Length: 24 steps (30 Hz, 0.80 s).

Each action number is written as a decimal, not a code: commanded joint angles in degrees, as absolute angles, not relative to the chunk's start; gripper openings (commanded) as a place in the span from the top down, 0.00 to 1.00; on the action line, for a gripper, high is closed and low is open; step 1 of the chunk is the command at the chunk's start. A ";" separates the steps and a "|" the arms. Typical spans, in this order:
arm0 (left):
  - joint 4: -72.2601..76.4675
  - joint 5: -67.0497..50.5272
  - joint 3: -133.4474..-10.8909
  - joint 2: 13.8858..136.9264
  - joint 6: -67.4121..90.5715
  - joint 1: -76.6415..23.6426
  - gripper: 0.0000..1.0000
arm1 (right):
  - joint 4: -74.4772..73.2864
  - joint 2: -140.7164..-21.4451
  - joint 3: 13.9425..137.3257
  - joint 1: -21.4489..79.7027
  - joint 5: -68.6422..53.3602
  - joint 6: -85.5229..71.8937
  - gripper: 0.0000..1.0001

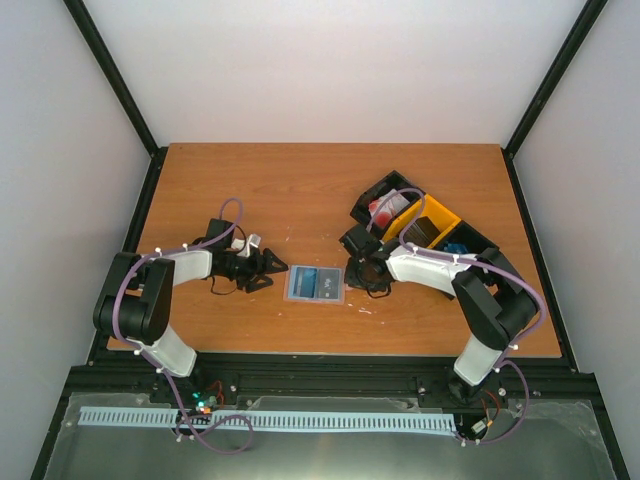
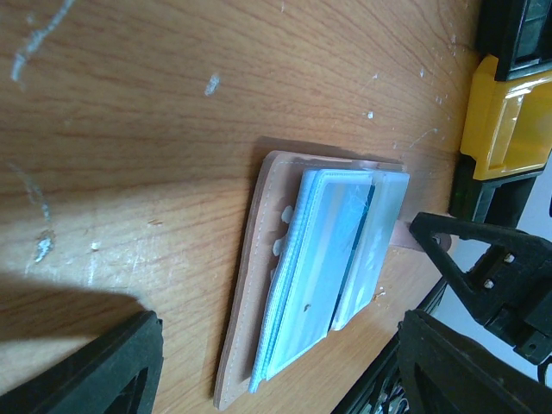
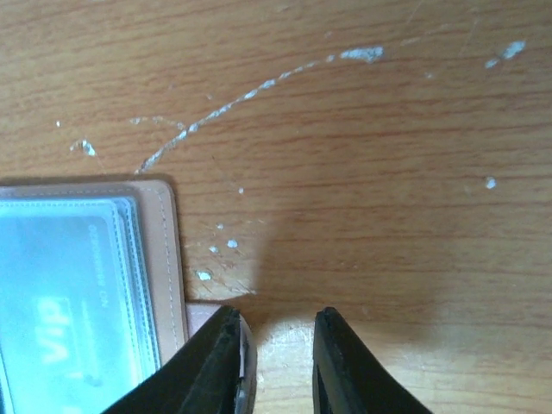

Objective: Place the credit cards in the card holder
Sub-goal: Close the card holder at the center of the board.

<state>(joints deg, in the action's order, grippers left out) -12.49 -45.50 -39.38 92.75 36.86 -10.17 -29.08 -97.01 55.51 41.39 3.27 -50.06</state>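
You have the card holder (image 1: 315, 284) lying open on the worktop (image 1: 300, 190) between the arms, the left fingers (image 2: 112, 366) spread wide and empty beside it, the right fingers (image 3: 216, 362) barely parted, gripping nothing, just at its edge.

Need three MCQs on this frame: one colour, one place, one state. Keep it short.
1. Middle bin colour?
A yellow
B red
C white

2. Holder lies?
A in a bin
B flat on the table
C lifted in a grasp

3. Left gripper?
A shut on a card
B open
C shut on the holder

Answers:
1 A, its walls are plainly yellow.
2 B, wood shows all round it in the top view.
3 B, its fingers are spread wide with nothing between them.
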 commanded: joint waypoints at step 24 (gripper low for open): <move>-15.50 -38.78 -37.51 93.45 36.52 -10.28 0.24 | -18.21 -94.17 62.98 41.22 -22.45 -46.87 0.97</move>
<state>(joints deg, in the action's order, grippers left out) -12.19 -45.52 -39.22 92.64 36.84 -10.17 -23.07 -94.74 60.99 41.32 -16.03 -47.37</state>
